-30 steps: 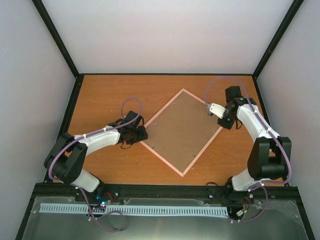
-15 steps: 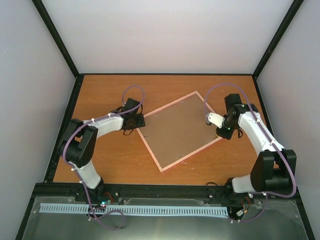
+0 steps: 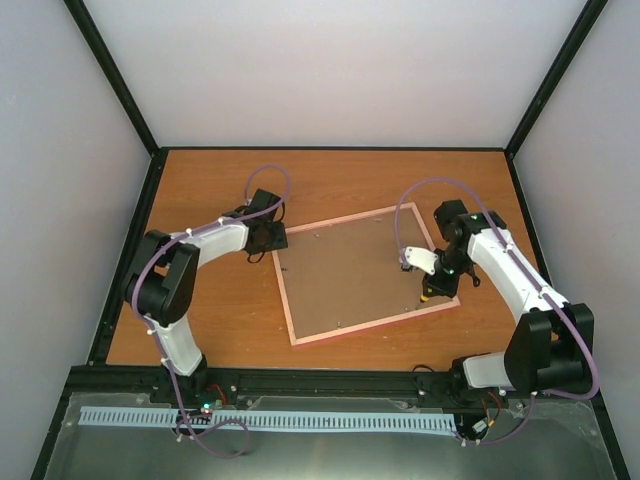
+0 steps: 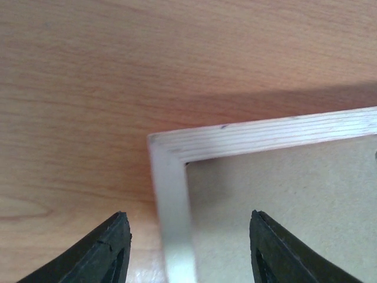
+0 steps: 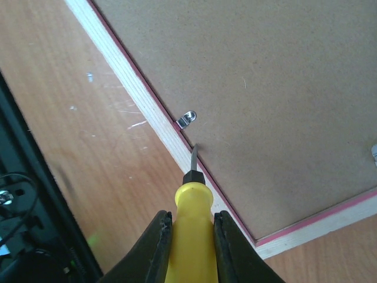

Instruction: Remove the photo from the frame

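The frame (image 3: 285, 298) lies face down on the table, its brown backing board (image 3: 360, 270) up; the photo is hidden beneath it. My left gripper (image 3: 272, 240) is open at the frame's far-left corner (image 4: 171, 153). Its jaws (image 4: 188, 215) straddle the left rail without touching it. My right gripper (image 3: 428, 292) is at the near rail near the near-right corner. It (image 5: 192, 215) is shut on a yellow-handled screwdriver (image 5: 189, 194). The blade tip rests at the seam between rail (image 5: 135, 94) and board (image 5: 265, 88), just below a metal clip (image 5: 187, 119).
The wooden table (image 3: 210, 320) is boxed in by pale walls and black corner posts. A black rail (image 3: 330, 378) runs along its near edge above the arm bases. A second metal clip (image 5: 374, 152) sits by the board's near edge.
The frame has turned clockwise from a diamond stance to nearly square with the table. My right gripper moved nearer with the screwdriver. My left gripper stayed at the corner.
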Motion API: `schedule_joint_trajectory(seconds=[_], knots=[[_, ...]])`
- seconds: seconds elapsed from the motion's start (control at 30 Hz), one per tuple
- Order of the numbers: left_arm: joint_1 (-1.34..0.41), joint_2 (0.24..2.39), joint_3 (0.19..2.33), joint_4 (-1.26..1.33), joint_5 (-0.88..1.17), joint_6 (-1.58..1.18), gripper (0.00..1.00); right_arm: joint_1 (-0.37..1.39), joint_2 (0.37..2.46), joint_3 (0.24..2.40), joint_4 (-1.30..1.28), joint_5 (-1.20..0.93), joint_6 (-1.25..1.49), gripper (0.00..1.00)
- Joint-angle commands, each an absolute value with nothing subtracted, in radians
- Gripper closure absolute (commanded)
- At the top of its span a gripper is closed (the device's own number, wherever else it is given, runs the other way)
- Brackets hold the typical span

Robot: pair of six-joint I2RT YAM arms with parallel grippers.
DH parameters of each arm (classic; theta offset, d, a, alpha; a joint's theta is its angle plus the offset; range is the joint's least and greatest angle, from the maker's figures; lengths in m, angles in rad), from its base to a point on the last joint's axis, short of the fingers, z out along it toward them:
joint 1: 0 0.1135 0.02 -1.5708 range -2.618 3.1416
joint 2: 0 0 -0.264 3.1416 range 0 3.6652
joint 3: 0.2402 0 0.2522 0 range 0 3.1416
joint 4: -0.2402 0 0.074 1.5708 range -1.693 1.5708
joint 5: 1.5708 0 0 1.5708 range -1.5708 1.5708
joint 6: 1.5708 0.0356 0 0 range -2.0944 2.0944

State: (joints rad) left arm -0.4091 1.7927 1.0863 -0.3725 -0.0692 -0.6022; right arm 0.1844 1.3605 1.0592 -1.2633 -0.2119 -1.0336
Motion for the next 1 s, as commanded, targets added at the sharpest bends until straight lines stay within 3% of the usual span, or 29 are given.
schedule_joint_trajectory(seconds=[0.0, 0.23, 0.4, 0.63, 0.97], knots=[[-0.397, 1.691, 1.071, -0.447, -0.115, -0.604, 0.44, 0.196, 1.358, 1.084, -1.346, -0.267, -1.027, 0.97], [-0.427, 1.480, 0.865, -0.385, 0.020, -0.706, 0.45, 0.196, 1.437, 1.346, -1.383, -0.424, -0.933, 0.97], [-0.531, 1.450, 0.819, -0.415, 0.049, -0.764, 0.45, 0.228, 1.530, 1.481, -1.298, -0.527, -0.774, 0.97], [-0.601, 1.480, 0.781, -0.440, 0.070, -0.824, 0.49, 0.335, 1.576, 1.493, -1.043, -0.523, -0.569, 0.97], [-0.656, 1.551, 0.775, -0.432, 0.058, -0.847, 0.58, 0.380, 1.637, 1.470, -0.974, -0.548, -0.508, 0.97]])
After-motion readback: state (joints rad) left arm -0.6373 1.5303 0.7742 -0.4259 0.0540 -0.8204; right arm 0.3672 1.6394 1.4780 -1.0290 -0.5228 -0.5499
